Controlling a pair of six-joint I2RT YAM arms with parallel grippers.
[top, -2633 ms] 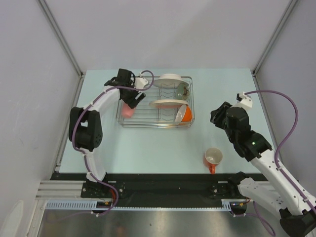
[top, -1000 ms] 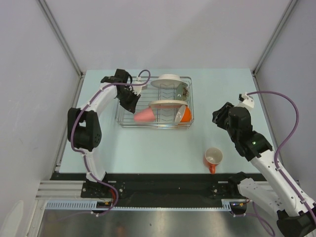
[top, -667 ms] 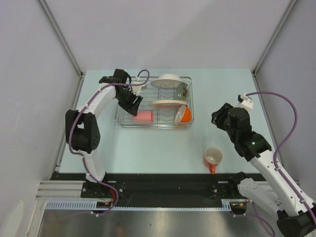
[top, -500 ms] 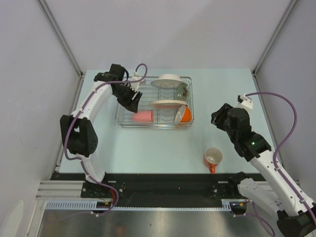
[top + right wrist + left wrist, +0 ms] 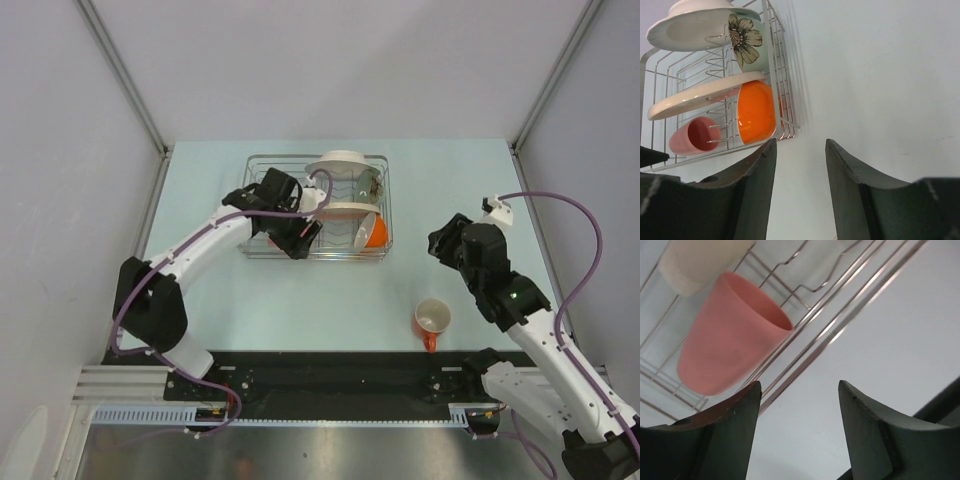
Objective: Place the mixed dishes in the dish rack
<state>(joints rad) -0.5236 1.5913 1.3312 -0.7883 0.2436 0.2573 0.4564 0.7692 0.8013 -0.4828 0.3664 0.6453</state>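
Note:
The wire dish rack (image 5: 254, 160) holds the white ruffled plate (image 5: 345, 162), the cream plate (image 5: 340, 209), an orange bowl (image 5: 374, 232) and the pink cup (image 5: 730, 340), which lies on its side. In the right wrist view the rack (image 5: 773, 60), white plate (image 5: 685, 27), cream plate (image 5: 700, 97), orange bowl (image 5: 756, 112) and pink cup (image 5: 692, 135) all show. My left gripper (image 5: 302, 243) (image 5: 799, 385) is open and empty over the table at the rack's near edge. The orange mug (image 5: 432, 320) stands on the table. My right gripper (image 5: 437, 241) (image 5: 800, 142) is open and empty, right of the rack.
A pale green cup with a flower print (image 5: 747, 42) sits in the rack's far right corner (image 5: 371, 183). Grey walls close in the table on the left, right and back. The arm bases and a black rail run along the near edge.
My left gripper let go of the pink cup, which now lies in the rack. The gripper then swung from the rack's far left to its near edge. The right arm barely moved.

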